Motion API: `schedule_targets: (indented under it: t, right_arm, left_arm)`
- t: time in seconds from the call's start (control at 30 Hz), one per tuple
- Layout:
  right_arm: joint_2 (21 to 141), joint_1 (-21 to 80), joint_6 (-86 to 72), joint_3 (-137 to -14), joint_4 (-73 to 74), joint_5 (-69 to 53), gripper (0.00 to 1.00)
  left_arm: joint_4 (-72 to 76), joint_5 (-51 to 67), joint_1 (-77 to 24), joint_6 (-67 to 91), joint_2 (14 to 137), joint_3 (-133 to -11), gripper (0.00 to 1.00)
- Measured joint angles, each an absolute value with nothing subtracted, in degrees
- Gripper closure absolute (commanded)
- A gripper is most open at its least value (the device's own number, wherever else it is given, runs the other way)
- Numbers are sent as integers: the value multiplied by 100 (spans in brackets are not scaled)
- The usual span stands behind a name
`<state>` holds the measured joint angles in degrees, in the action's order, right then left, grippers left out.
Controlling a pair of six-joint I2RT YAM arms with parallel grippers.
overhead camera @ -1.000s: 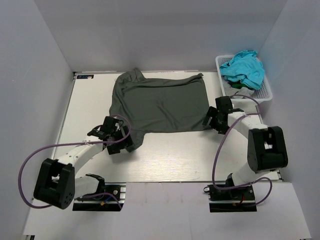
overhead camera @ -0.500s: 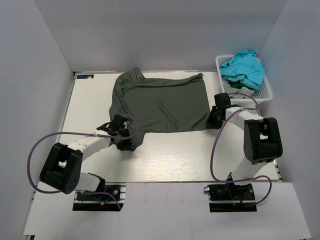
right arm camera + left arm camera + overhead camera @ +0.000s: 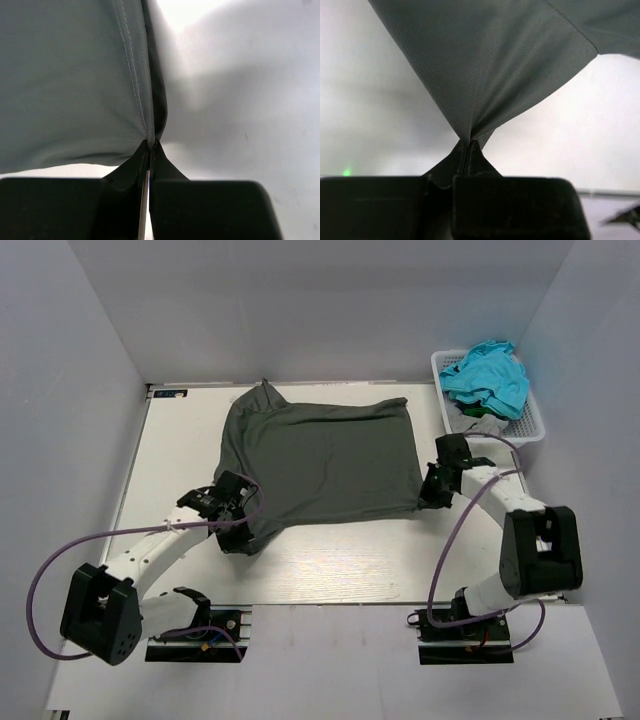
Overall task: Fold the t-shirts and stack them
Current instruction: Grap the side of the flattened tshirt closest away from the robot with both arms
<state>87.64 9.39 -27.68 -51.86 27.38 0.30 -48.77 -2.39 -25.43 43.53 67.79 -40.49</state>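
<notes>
A dark charcoal-grey t-shirt (image 3: 320, 455) lies spread over the middle of the white table. My left gripper (image 3: 243, 528) is shut on its near left corner; in the left wrist view the cloth (image 3: 485, 70) fans up out of the pinched tips of that gripper (image 3: 469, 142). At the shirt's near right corner my right gripper (image 3: 428, 492) is shut on the hem, and in the right wrist view the stitched edge (image 3: 132, 75) runs straight into the closed gripper (image 3: 150, 142). Both held corners are raised a little. A turquoise t-shirt (image 3: 488, 375) is heaped in the basket.
A white lattice basket (image 3: 529, 426) stands at the back right corner, close beside the right arm. Grey walls enclose the table on three sides. Bare tabletop (image 3: 340, 555) runs between the shirt and the arm bases.
Both grippers went from open to shut on the shirt's near corners. The near edge of the shirt has lifted and the cloth has pulled tauter.
</notes>
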Motion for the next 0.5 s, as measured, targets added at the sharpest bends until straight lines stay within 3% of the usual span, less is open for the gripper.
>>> schedule_targets:
  t: [0.3, 0.5]
  right_arm:
    - [7590, 939, -2639, -4617, 3909, 67, 100]
    - [7756, 939, -2532, -4539, 4121, -169, 100]
  left_arm:
    - [-6396, 329, -2724, 4772, 6501, -4091, 100]
    - [-6665, 287, -2740, 4648, 6814, -4689, 100]
